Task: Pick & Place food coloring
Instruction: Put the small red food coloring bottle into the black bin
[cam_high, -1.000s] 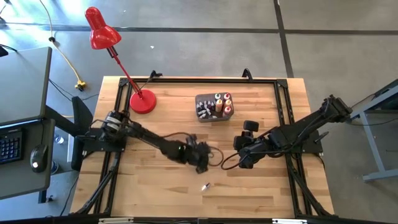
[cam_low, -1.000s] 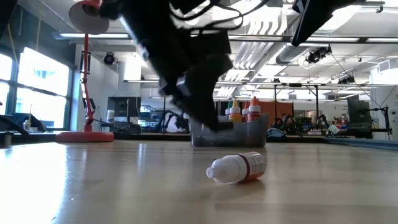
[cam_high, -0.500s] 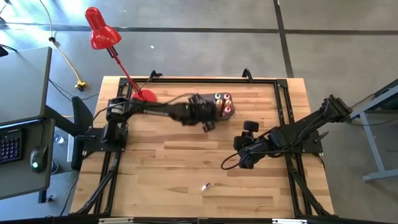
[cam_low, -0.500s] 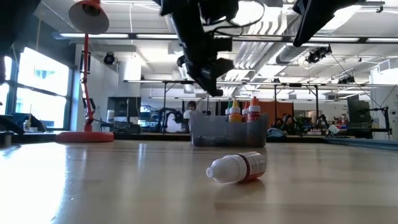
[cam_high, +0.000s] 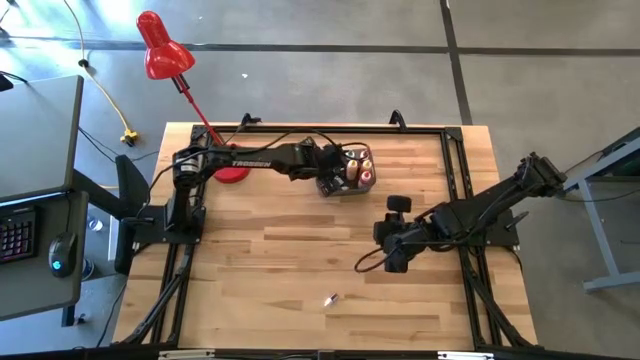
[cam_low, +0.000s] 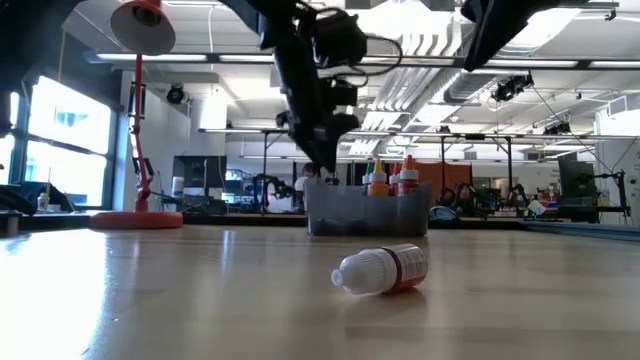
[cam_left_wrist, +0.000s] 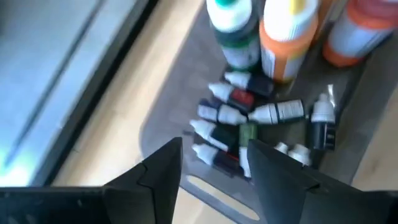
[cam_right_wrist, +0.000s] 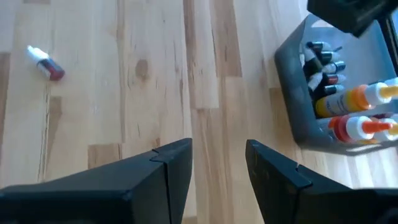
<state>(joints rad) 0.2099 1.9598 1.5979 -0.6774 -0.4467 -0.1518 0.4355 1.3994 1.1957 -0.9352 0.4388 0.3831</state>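
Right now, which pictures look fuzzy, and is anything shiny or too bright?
Left wrist view: the small bottles in the tub are smeared, soft. Low view: the fallen bottle is fairly sharp, while the room's ceiling lights glare. High view: even light, soft shadows under the arms. Right wrist view: fairly clear, wood a little shiny.

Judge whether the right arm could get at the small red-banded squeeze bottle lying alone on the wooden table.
Probably yes. The bottle lies in the open on the wooden table, nothing beside it, and the right gripper hangs open nearby.
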